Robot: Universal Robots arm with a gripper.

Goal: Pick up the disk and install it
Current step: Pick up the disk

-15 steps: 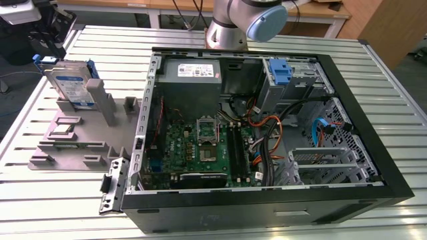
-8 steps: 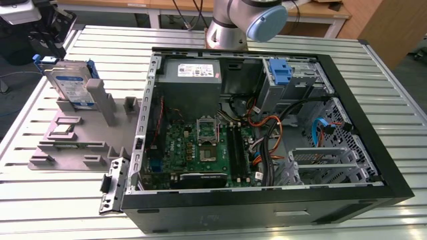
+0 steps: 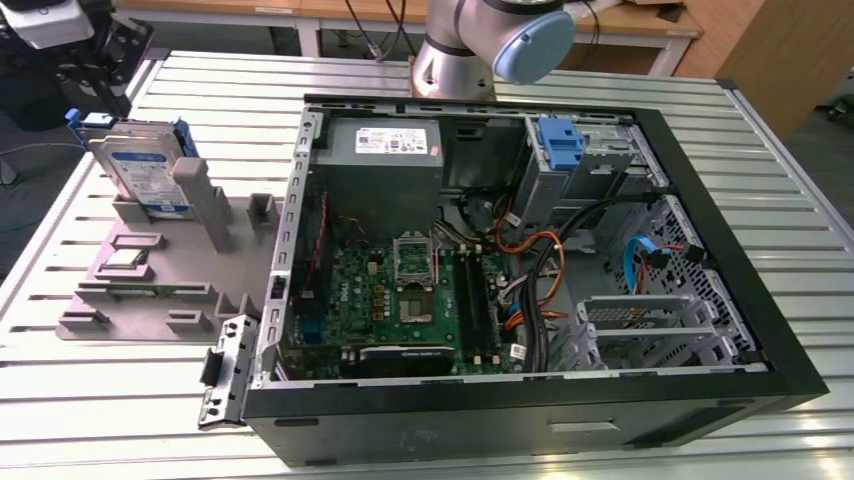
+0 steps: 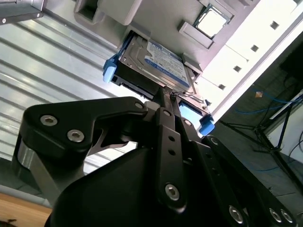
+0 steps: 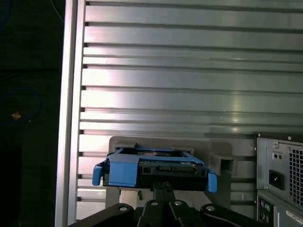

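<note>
Your bench (image 3: 787,230) carries the open case (image 3: 534,420) and, just beside it on the exterior view's left, a grey stand (image 3: 160,270). The disk (image 3: 140,170) is upright in that stand, not yet lifted.

In both wrist views the pincer (image 4: 168,94) (image 5: 161,185) sits at the disk's (image 4: 156,61) (image 5: 151,172) connector edge. Its 2 fingers are narrow, almost together, with nothing visibly between them. You cannot tell whether they touch the disk.

The risk, as I judge it: pressing in this narrow could butt the edge rather than straddle it, tipping or jamming the disk. Loose cables (image 3: 534,260) in the case could also snag it.
</note>
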